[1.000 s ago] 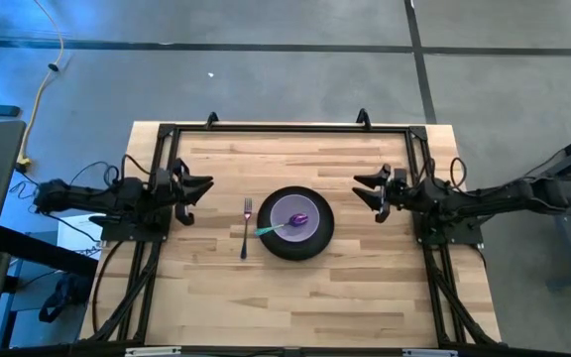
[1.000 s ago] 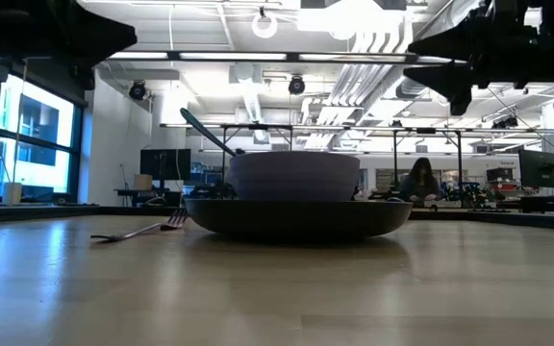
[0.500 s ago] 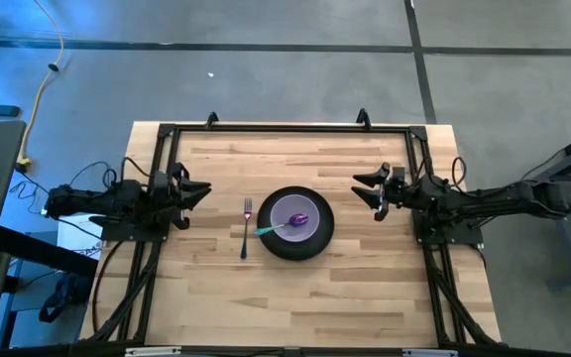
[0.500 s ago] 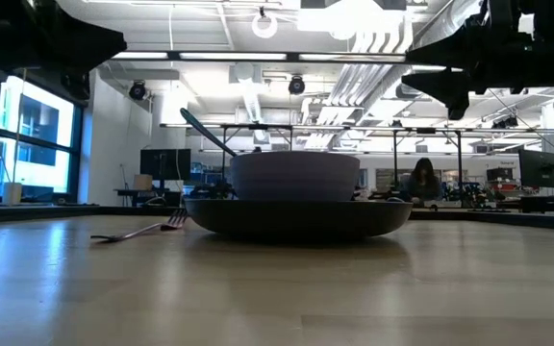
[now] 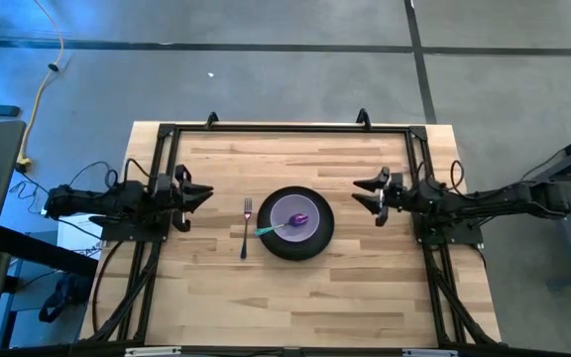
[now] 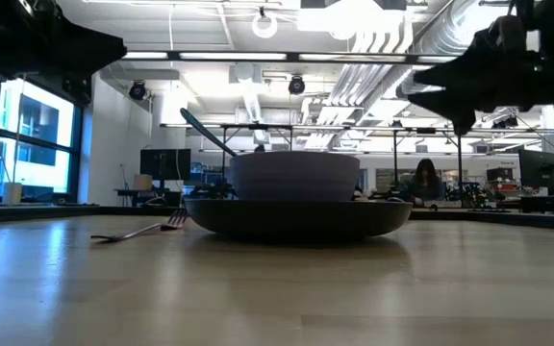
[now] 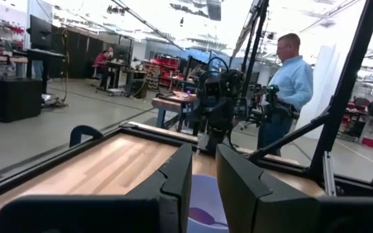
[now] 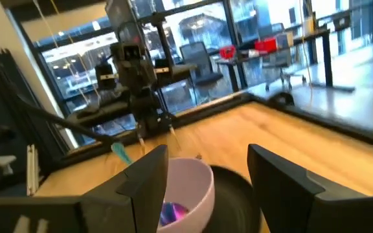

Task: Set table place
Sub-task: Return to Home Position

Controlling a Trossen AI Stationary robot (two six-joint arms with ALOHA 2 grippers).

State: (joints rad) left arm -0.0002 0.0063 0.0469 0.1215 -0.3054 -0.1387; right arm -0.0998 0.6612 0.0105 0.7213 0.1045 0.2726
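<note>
On the wooden table (image 5: pixel 295 297), a dark grey round plate (image 5: pixel 317 238) sits at the middle. A lavender bowl (image 5: pixel 290 205) stands on it. A spoon lies in the bowl, purple head (image 5: pixel 301 217) down and teal handle (image 5: pixel 269 230) leaning over the rim toward the left. A fork (image 5: pixel 245 228) lies flat on the table just left of the plate. My left gripper (image 5: pixel 204 193) hovers left of the fork, its fingers a narrow gap apart with nothing between them. My right gripper (image 5: pixel 360 193) hovers right of the plate, half open and empty.
A black metal frame (image 5: pixel 285 129) edges the table, and each arm's base stands at a side edge. Bare wood lies near and far of the plate. Beyond the table a person (image 7: pixel 290 84) stands, and another sits at a desk (image 6: pixel 419 180).
My right gripper has sunk a little toward the table, still open and pointing at the plate. The plate, bowl, spoon and fork have stayed where they were.
</note>
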